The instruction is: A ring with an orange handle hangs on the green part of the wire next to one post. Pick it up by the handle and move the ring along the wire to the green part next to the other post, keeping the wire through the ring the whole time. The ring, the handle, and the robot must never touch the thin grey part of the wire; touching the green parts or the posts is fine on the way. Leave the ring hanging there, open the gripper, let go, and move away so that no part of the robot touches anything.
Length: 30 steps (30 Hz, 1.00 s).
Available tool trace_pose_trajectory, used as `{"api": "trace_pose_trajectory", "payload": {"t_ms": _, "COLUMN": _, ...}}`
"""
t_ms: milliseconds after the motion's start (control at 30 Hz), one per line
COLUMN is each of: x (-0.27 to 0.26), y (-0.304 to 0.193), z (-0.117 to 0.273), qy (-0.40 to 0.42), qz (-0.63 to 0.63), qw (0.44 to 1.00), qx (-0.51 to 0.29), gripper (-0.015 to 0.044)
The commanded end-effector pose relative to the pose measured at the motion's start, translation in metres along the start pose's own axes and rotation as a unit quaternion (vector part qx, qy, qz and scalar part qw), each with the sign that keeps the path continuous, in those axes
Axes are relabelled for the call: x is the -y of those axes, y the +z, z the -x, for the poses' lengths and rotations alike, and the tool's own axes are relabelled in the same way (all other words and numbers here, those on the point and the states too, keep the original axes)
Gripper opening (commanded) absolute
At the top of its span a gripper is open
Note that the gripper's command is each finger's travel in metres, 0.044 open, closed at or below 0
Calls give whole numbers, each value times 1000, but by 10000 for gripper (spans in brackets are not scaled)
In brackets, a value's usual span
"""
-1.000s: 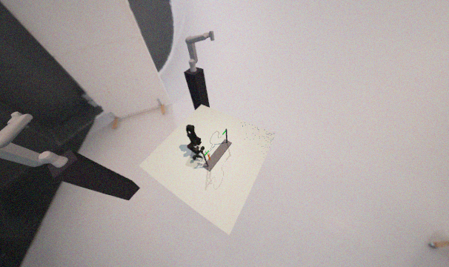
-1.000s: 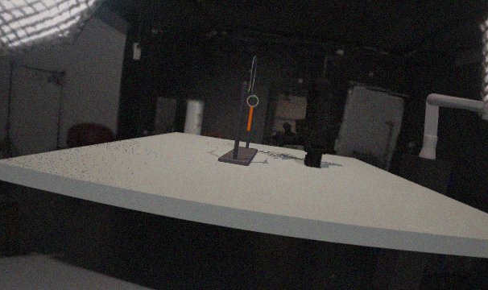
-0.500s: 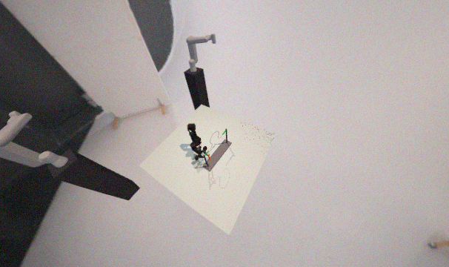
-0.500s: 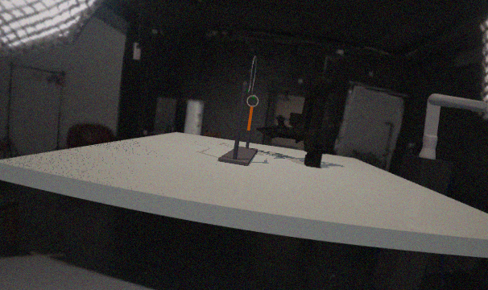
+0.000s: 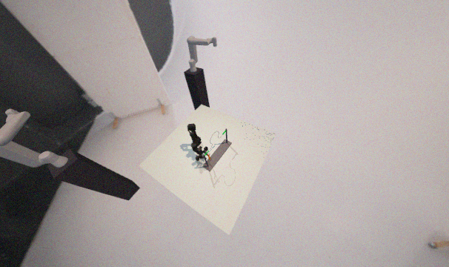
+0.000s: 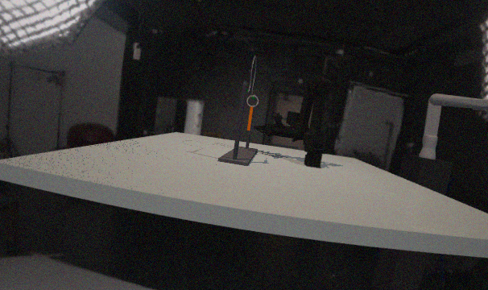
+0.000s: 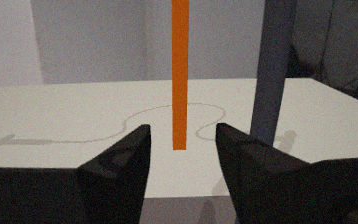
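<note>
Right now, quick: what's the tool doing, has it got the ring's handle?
Tool: open, holding nothing; the orange handle shows between its parted fingers, with gaps visible on both sides.

We list: table, matt, smooth; handle, matt, plastic-looking; post, matt, smooth.

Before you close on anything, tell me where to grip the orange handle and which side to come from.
Take the orange handle by its lower part, from the side the gripper faces now, level, one finger either side. It is a slim, straight bar hanging upright below the ring, so low seems safest for the wire.
</note>
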<state>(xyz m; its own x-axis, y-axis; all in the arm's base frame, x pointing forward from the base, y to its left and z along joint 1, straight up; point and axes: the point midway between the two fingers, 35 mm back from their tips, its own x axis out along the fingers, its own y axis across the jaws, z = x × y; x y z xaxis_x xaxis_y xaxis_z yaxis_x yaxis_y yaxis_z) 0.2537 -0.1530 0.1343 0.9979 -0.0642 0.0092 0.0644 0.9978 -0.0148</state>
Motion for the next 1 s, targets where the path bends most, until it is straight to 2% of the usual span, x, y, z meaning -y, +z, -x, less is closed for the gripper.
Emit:
{"api": "trace_pose_trajectory", "payload": {"t_ms": 0, "x": 2, "y": 0, "z": -7, "qy": -1, "qz": -2, "qw": 1000, "qx": 0, "gripper": 160}}
{"api": "trace_pose_trajectory", "payload": {"t_ms": 967, "x": 1, "y": 1, "z": -53, "qy": -1, "qz": -2, "qw": 1000, "qx": 2, "gripper": 160}}
